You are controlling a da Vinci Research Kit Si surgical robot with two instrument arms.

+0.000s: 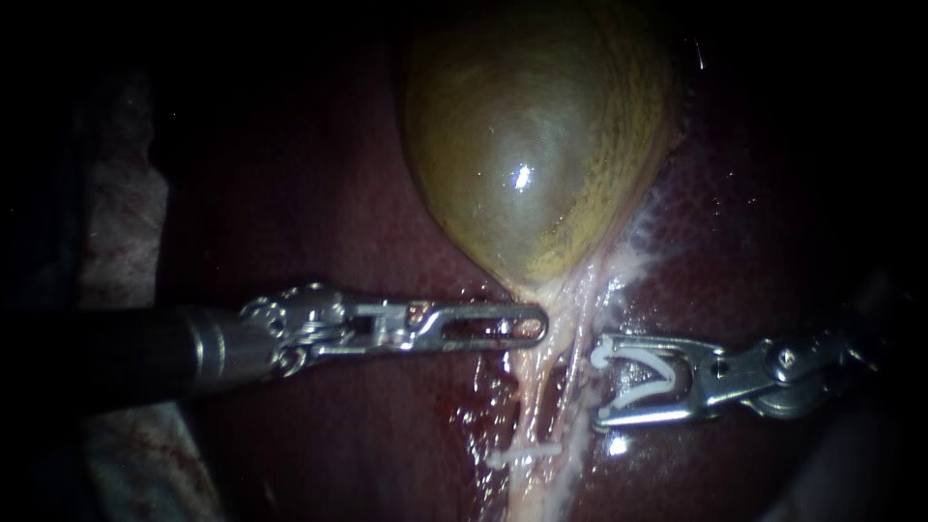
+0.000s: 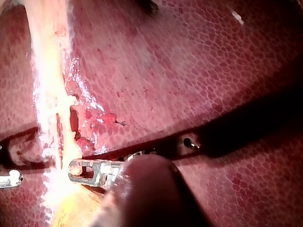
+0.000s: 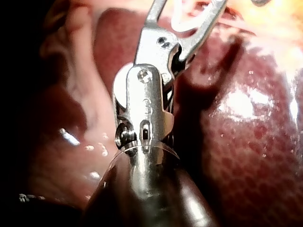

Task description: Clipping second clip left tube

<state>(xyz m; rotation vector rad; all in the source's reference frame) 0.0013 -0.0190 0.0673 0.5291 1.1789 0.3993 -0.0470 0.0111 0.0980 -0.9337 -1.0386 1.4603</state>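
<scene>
Jaws of our left instrument (image 1: 539,326) lie narrow together, their tip gripping pale tissue at the gallbladder (image 1: 532,145) neck. The left tube (image 1: 528,401), a pale wet strand, runs lengthwise from that neck down over the liver (image 1: 319,193). A lower clip (image 1: 525,452) lies straight across it. Just beside the tube, our right instrument (image 1: 599,380) carries a white clip (image 1: 663,371) between wide-spread jaws, its V mouth pointing at the tube.
</scene>
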